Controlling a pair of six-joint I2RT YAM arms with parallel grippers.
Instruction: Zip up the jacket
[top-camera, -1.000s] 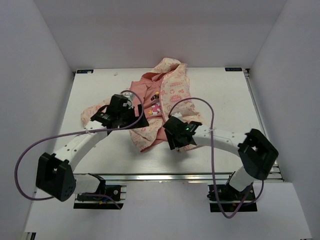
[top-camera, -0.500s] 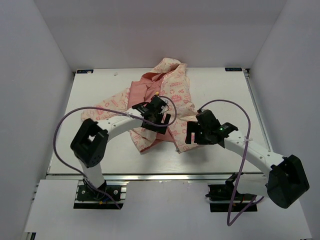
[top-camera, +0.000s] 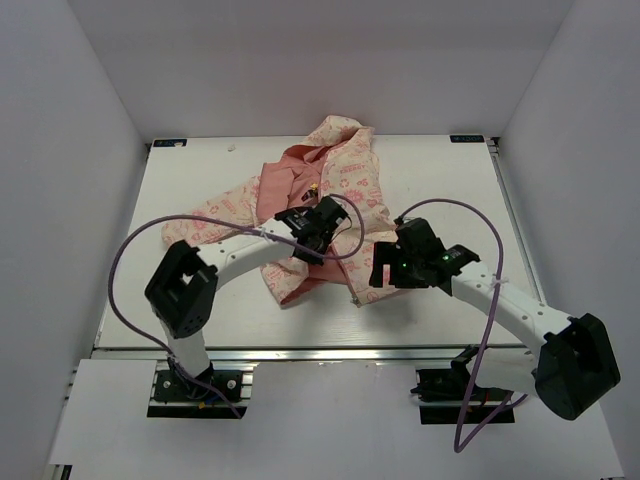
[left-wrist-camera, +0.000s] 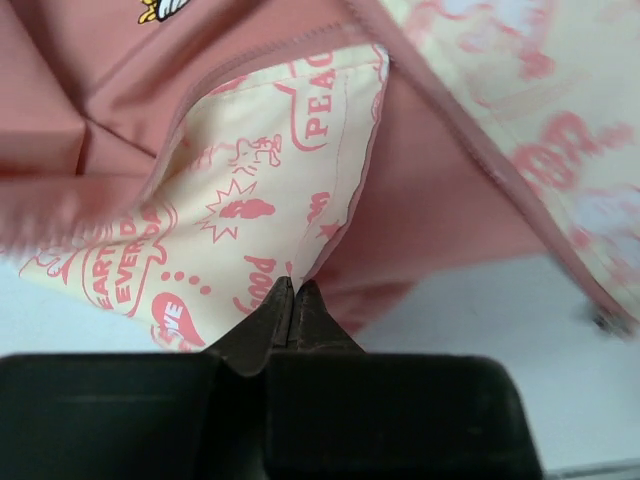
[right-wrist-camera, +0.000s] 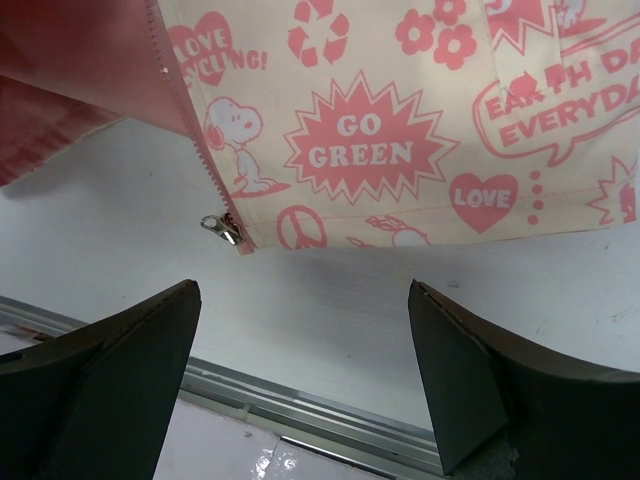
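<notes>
Both end effectors (left-wrist-camera: 292, 287) (right-wrist-camera: 302, 290) at jacket (top-camera: 345, 175) hem

A white table (top-camera: 450, 180) lies under the right pincer (right-wrist-camera: 302, 292). An aluminium rail (right-wrist-camera: 330, 425) edges it just behind the fingertips, and white walls (top-camera: 80, 150) stand beyond.

Open table (right-wrist-camera: 330, 290) lies between jacket (right-wrist-camera: 400, 130) and rail (right-wrist-camera: 300, 412).

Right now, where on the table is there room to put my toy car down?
Bare table lies in the far right corner, between the jacket and the right edge, and in the far left corner beyond the sleeve. The middle is crowded: jacket, left gripper and right gripper.
</notes>
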